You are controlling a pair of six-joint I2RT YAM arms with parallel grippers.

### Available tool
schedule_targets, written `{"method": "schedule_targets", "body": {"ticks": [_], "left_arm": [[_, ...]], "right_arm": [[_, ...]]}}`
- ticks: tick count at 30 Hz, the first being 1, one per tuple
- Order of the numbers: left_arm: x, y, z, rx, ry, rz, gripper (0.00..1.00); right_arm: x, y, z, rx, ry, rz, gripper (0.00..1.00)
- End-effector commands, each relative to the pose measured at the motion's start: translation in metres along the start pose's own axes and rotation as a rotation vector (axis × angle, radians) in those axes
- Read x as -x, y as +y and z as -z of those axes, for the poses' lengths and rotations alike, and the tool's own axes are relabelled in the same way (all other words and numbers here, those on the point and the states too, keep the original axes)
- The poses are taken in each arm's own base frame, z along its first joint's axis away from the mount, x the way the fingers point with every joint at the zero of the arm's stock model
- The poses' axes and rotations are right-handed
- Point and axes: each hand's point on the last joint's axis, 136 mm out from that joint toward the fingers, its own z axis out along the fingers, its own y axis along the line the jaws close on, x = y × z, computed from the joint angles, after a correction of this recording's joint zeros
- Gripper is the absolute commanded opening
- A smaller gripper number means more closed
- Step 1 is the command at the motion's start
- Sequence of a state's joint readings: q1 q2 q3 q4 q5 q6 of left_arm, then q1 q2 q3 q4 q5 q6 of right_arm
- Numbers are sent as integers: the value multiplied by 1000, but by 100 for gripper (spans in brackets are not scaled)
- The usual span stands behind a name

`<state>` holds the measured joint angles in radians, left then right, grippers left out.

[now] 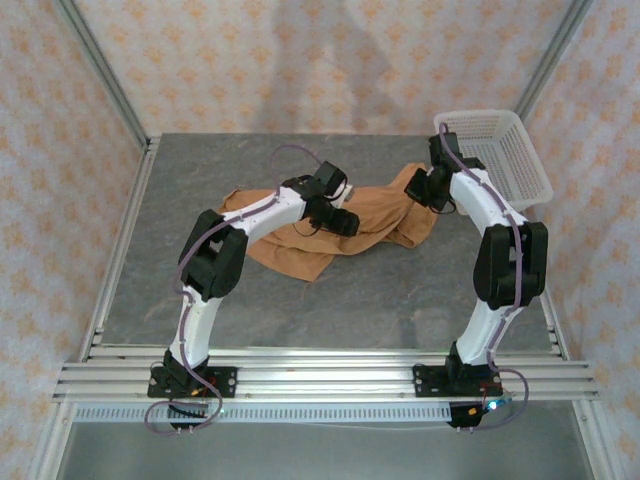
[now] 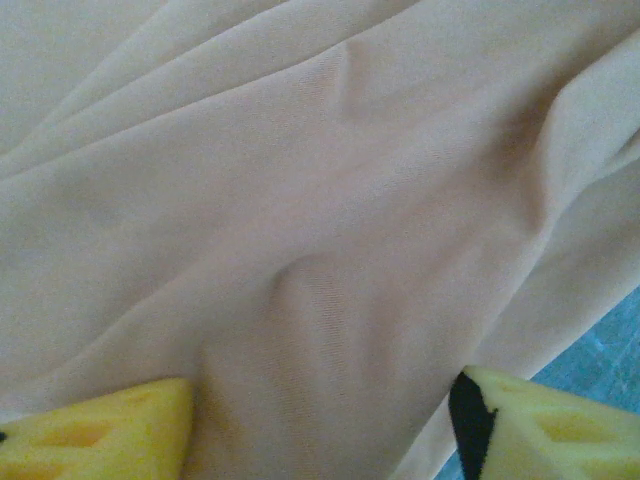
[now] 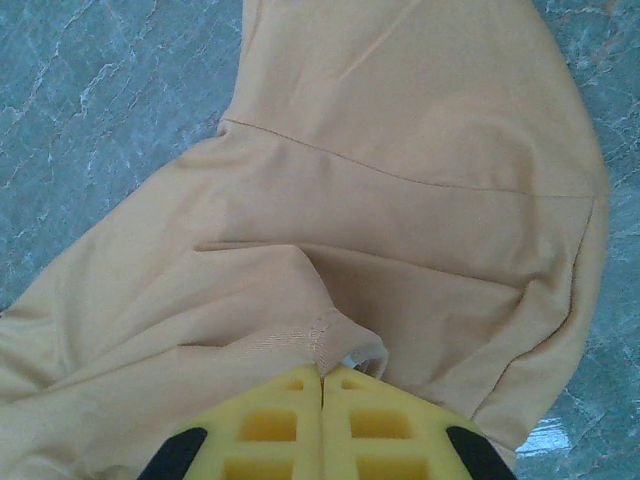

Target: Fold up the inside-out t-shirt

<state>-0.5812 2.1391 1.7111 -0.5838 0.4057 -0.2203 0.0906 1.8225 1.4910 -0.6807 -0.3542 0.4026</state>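
Note:
The inside-out t-shirt (image 1: 385, 215) lies crumpled across the middle of the grey table, tan with visible seams. My left gripper (image 1: 345, 222) is down on its middle. In the left wrist view the left gripper (image 2: 325, 400) is open, its yellow fingers (image 2: 110, 430) set wide apart with a raised fold of the t-shirt (image 2: 320, 200) between them. My right gripper (image 1: 420, 190) is at the shirt's far right end, where the cloth rises in a peak. In the right wrist view the right gripper (image 3: 322, 372) is shut on a stitched hem of the t-shirt (image 3: 420, 130), which hangs down from it.
A white mesh basket (image 1: 515, 150) stands at the back right corner, just behind the right arm. The grey marble tabletop (image 1: 400, 300) is bare in front of the shirt. Metal rails (image 1: 320, 375) run along the near edge, and patterned walls enclose the other sides.

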Motion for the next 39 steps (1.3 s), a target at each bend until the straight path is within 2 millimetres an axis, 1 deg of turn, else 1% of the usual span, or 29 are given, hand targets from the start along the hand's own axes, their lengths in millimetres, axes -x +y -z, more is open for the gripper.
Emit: {"method": "schedule_targets", "body": {"ticks": [1, 2, 3, 5, 6, 10, 14, 16, 19, 22, 23, 24, 25, 26, 27, 28, 29, 30, 32, 35, 36, 38, 39], "left_arm": [[-1, 7, -5, 48, 27, -12, 40], [1, 7, -4, 50, 23, -7, 30], [3, 6, -2, 46, 13, -2, 22], [10, 3, 6, 47, -14, 8, 1], [14, 2, 13, 49, -31, 11, 0], [31, -8, 42, 48, -95, 5, 0], [54, -13, 76, 61, -191, 34, 0], [64, -16, 86, 55, -237, 54, 0], [75, -20, 91, 33, -265, 83, 0], [78, -27, 85, -11, -251, 97, 0], [77, -29, 82, -20, -245, 99, 0], [77, -29, 80, -24, -240, 101, 0], [76, -29, 78, -28, -236, 105, 0], [75, -29, 76, -30, -232, 107, 0], [74, -30, 75, -33, -227, 107, 0], [74, -29, 73, -36, -223, 108, 0], [72, -29, 71, -39, -216, 110, 0], [71, -29, 69, -40, -210, 110, 0], [70, -29, 66, -40, -203, 113, 0], [70, -28, 63, -38, -196, 113, 0], [70, -28, 63, -37, -192, 113, 0], [70, -28, 62, -37, -188, 114, 0], [69, -27, 60, -35, -184, 115, 0]], "right_arm": [[6, 7, 8, 14, -18, 8, 0], [6, 6, 9, 10, -18, 11, 0], [5, 5, 9, 5, -19, 13, 0], [3, 1, 7, -7, -18, 19, 0], [3, 0, 6, -12, -18, 23, 0], [5, -3, 0, -33, -9, 33, 0], [18, -11, -3, -106, -34, 63, 0], [23, -14, -6, -142, -31, 77, 0], [24, -13, -10, -150, -11, 83, 0], [18, -7, -12, -110, 18, 72, 1], [16, -5, -12, -95, 25, 65, 6], [14, -3, -11, -80, 34, 61, 12], [11, 0, -9, -62, 43, 54, 24], [9, 4, -6, -40, 50, 51, 33], [6, 7, -3, -26, 54, 49, 38], [4, 9, 3, -11, 55, 47, 40], [1, 11, 9, -2, 49, 44, 41], [-3, 12, 13, 9, 43, 43, 41], [-16, 20, 21, 42, 37, 47, 36], [-51, 41, 21, 128, 46, 46, 20], [-65, 52, 19, 165, 49, 41, 13], [-88, 74, 12, 250, 53, 30, 7], [-97, 85, 9, 291, 56, 21, 6]]}}
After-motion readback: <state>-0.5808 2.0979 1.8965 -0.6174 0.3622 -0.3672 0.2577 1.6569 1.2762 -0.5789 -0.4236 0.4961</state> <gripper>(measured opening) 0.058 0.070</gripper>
